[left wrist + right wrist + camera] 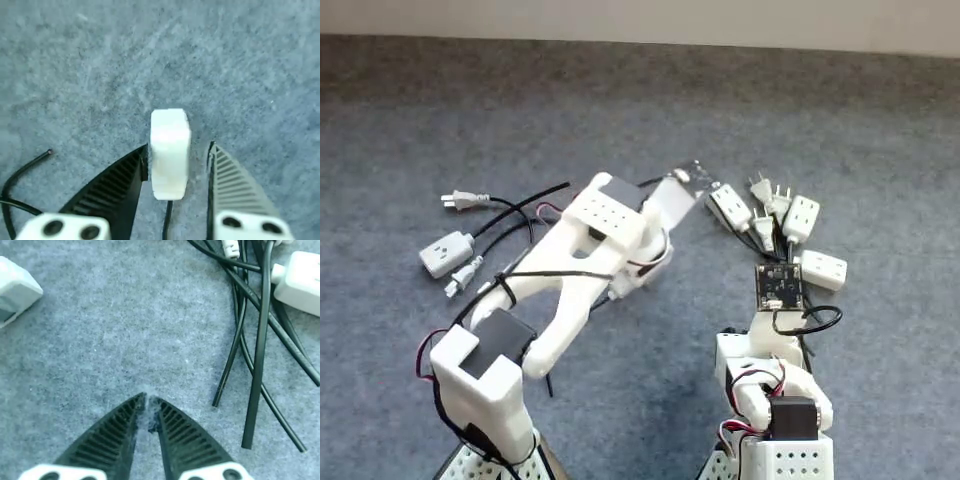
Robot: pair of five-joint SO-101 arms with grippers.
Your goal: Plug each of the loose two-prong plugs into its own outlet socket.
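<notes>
Four white sockets are counted on the grey mat [880, 120] from above: one socket [447, 253] at the left and a cluster [801, 217] of three at the right. Two plugs [465, 200] are seen beside the left one, and about three more are tangled in the cluster. The left gripper [177, 149] is held open around a white corded block [170, 130], which is touched by one finger only. The right gripper [150, 402] is closed on nothing, near black cords [260, 340].
</notes>
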